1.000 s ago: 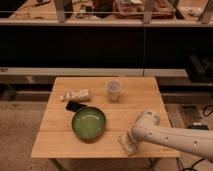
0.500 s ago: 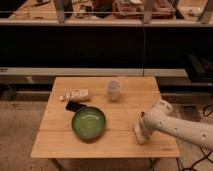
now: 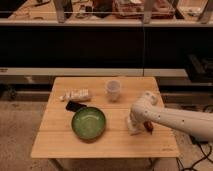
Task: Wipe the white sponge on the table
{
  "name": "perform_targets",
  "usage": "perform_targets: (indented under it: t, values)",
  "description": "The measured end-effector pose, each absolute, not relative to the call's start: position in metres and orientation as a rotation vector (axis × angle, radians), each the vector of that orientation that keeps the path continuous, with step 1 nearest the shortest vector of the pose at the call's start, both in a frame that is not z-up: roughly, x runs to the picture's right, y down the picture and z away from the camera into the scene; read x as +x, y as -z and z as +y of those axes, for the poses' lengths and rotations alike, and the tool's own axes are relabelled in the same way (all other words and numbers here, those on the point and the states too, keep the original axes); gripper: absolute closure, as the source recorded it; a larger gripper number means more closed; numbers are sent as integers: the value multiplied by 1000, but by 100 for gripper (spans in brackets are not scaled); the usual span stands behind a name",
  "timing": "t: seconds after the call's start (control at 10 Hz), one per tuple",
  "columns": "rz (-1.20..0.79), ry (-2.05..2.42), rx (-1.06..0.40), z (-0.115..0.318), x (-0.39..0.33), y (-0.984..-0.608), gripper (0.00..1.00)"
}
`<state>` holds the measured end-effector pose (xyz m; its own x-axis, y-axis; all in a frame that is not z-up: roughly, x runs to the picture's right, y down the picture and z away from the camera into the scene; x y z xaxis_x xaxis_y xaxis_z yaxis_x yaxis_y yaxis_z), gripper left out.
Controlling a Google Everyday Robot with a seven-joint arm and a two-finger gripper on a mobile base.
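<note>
The light wooden table [image 3: 60, 142] fills the middle of the camera view. My white arm reaches in from the right, and its gripper [image 3: 133, 128] points down onto the tabletop, right of the green bowl. A pale block at the gripper's tip, pressed against the wood, looks like the white sponge [image 3: 131, 132]; the gripper covers most of it. A small reddish part [image 3: 149, 127] shows just right of the gripper.
A green bowl [image 3: 88, 123] sits left of the gripper. Behind it lie a black flat object [image 3: 75, 106] and a white tube with markings [image 3: 76, 94]. A translucent white cup [image 3: 113, 90] stands at the back centre. Dark shelving runs behind the table.
The gripper slid from near the table's front edge to the right and further back, then a little back to the left, staying low on the tabletop. The bowl, cup and tube have not moved.
</note>
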<state>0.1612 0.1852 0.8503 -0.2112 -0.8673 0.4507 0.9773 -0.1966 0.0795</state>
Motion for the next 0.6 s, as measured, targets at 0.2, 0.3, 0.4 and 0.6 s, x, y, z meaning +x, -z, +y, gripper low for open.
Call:
perform_targets:
  t: [0.2, 0.3, 0.4, 0.6]
  values:
    - [-447, 1783, -333, 191, 130, -849, 91]
    - [-477, 1806, -308, 198, 113, -843, 91]
    - [-502, 1833, -289, 207, 103, -837, 91]
    - [-556, 1885, -256, 231, 90, -819, 91]
